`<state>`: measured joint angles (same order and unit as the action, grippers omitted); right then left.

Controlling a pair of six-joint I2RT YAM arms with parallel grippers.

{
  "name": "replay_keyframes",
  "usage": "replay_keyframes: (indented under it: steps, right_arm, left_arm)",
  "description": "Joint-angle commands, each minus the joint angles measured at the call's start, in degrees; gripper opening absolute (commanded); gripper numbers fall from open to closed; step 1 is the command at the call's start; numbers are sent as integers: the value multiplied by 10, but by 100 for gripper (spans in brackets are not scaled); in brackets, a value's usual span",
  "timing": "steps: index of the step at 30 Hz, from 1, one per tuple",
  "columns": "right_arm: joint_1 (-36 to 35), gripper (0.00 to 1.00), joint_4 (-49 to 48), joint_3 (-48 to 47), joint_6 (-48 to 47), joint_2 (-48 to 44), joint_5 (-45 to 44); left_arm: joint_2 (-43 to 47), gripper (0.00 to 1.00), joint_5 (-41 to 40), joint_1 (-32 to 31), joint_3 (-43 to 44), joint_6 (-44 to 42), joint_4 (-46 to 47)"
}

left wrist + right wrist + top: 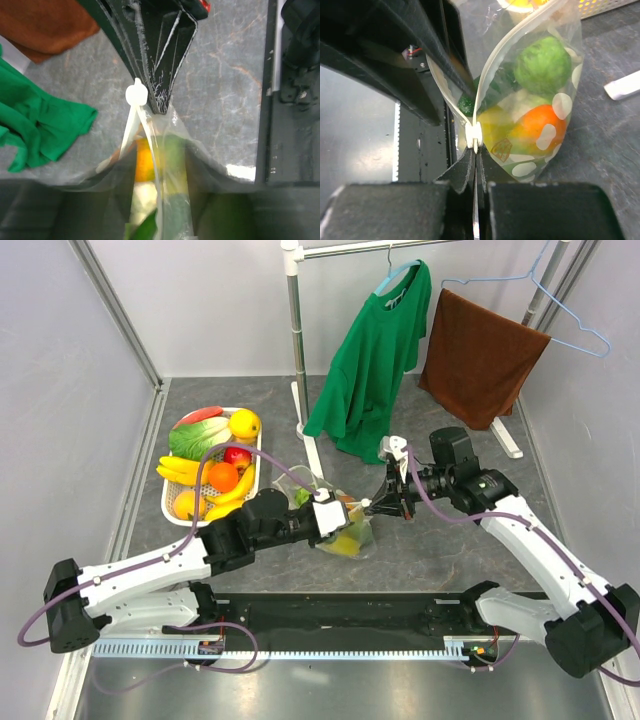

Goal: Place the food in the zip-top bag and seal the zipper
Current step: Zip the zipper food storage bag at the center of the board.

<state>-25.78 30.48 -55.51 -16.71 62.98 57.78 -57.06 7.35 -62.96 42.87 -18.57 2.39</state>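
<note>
**Here, the zip-top bag (350, 538) sits between both arms**

At far left, a white tray (166, 496) of toy fruit (215, 476) rests on the table (440, 555). The left pincer (338, 525) stands with its jaws apart, one on either side of the bag's top edge. Mid-table, the bag holds green, yellow and orange food (542, 62). The right pincer (476, 152) is clamped on the white end of the zipper (474, 136).
</note>
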Motion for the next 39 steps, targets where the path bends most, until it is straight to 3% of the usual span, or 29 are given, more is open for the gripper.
replay_keyframes:
  steps: [1, 4, 8, 12, 15, 31, 39]
  right_arm:
    - [-4, 0, -27, 10, -20, -34, -27]
    - [-4, 0, -55, 19, -10, -51, -48]
    - [-4, 0, -72, 28, 3, -63, -59]
    - [-4, 0, -81, 39, -2, -84, -73]
    - [-5, 0, -88, 47, -3, -95, -86]
    - [-4, 0, -111, 71, -2, -128, -79]
    - [-5, 0, -115, 73, -16, -129, -70]
  left_arm:
    - [26, 62, -2, 10, 62, 24, -59]
    - [42, 75, 29, 13, 97, -7, -108]
    - [-2, 78, 65, 13, 183, -40, -184]
    - [-74, 73, 130, 13, 235, -52, -223]
    - [-107, 69, 127, 13, 248, -44, -203]
    - [-169, 62, 171, 77, 277, -61, -167]
    - [-195, 58, 290, 83, 300, -103, -214]
